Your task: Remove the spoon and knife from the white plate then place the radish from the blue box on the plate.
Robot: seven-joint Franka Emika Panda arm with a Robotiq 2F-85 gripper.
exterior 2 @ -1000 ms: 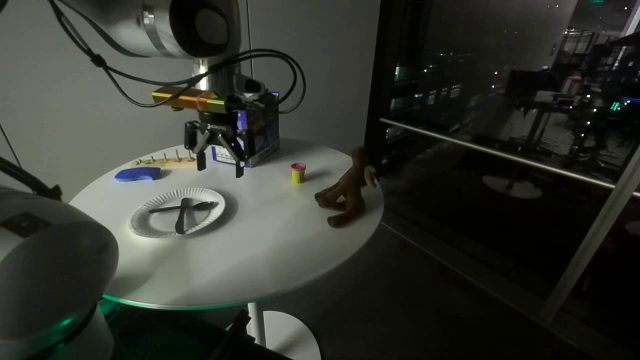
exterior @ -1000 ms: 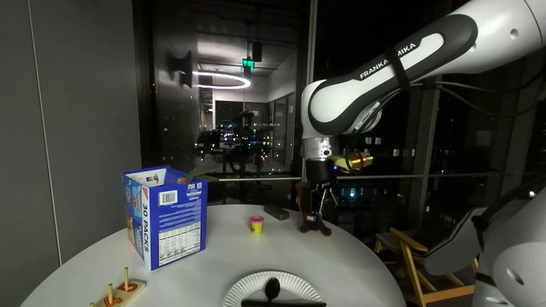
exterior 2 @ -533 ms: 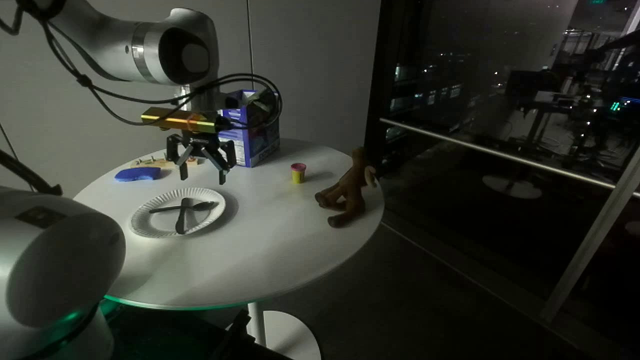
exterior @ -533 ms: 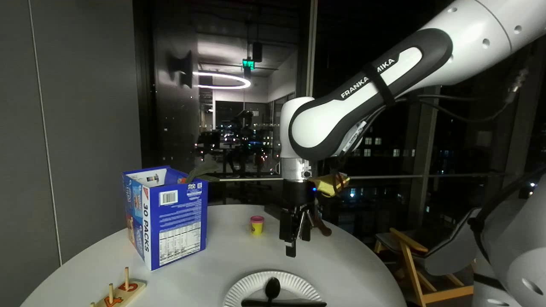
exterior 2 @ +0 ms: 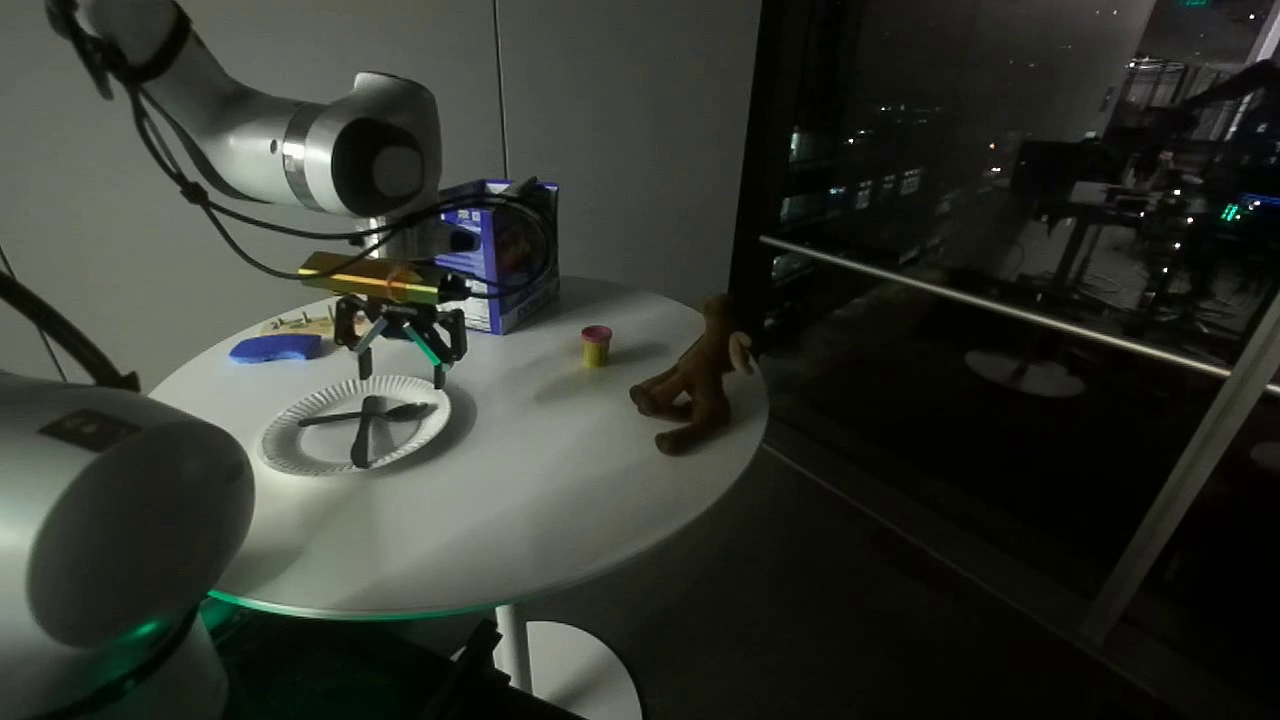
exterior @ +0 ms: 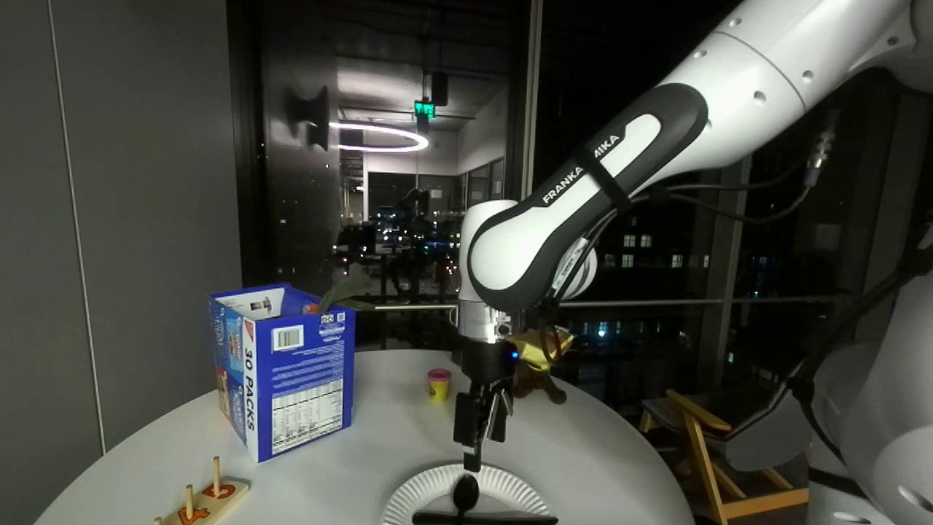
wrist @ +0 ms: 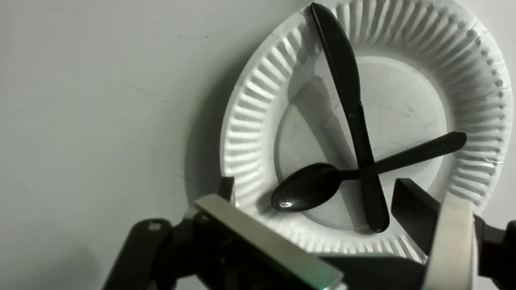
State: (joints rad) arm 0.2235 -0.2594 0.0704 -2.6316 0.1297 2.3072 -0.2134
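The white plate lies on the table and shows in both exterior views. A black spoon and a black knife lie crossed on it; the knife's blade tip reaches the rim. My gripper is open and empty, just above the plate's edge; its fingertips stand either side of the spoon bowl and knife handle in the wrist view. It also shows in both exterior views. The blue box stands upright, open at the top. A small reddish patch shows inside; I cannot tell whether it is the radish.
A yellow tub with a pink lid stands behind the plate. A brown plush toy sits at the table's edge. A wooden peg board and a blue object lie near the box side. A leaf-like thing sticks out of the box.
My gripper has come down and moved across to the plate, staying open. The spoon, knife, plate and box have not moved.
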